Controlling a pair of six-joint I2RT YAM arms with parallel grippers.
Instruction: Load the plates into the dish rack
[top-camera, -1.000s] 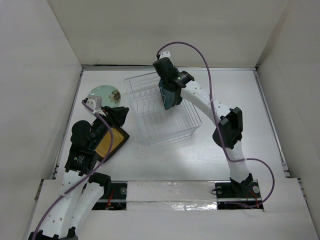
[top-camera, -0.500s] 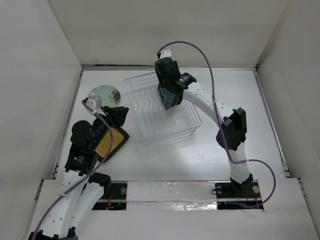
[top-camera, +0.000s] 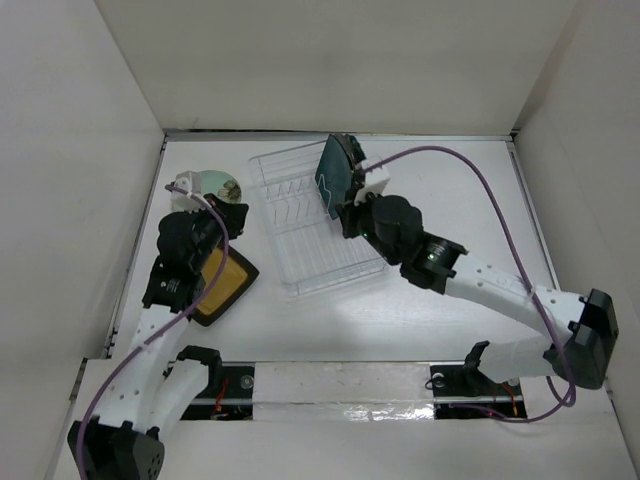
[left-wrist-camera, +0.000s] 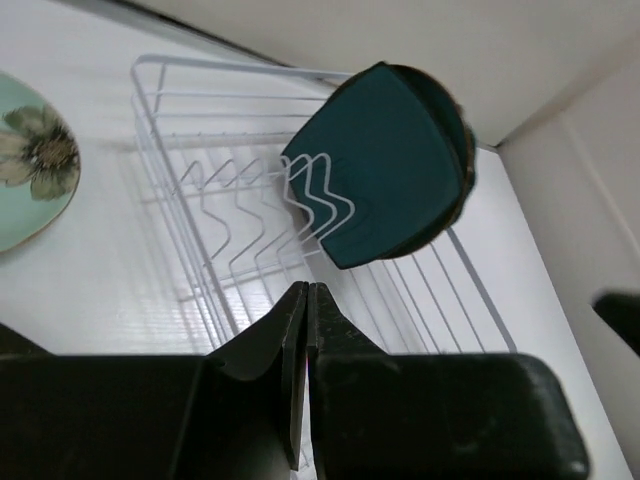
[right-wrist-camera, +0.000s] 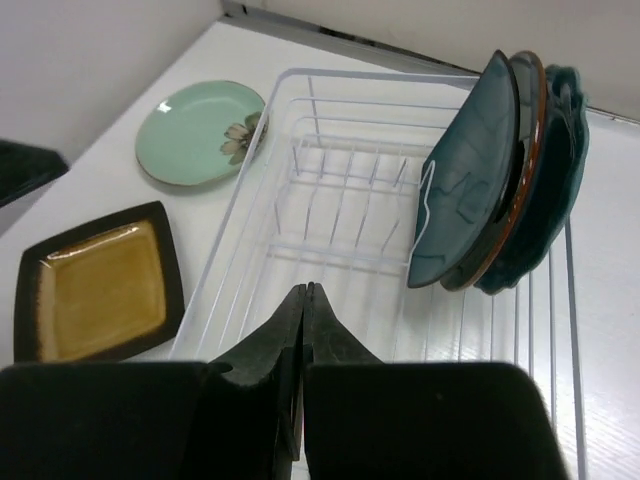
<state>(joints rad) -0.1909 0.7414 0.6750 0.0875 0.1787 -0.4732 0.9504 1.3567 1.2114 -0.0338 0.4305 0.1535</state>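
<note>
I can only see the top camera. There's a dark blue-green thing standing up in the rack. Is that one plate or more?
Observer: More. The right wrist camera shows three teal plates standing on edge, packed close together at one end of the rack.
Child: Is the right hand holding one of them?
Observer: No. The right hand is shut with nothing between its fingers, and it is clear of the plates.
</note>
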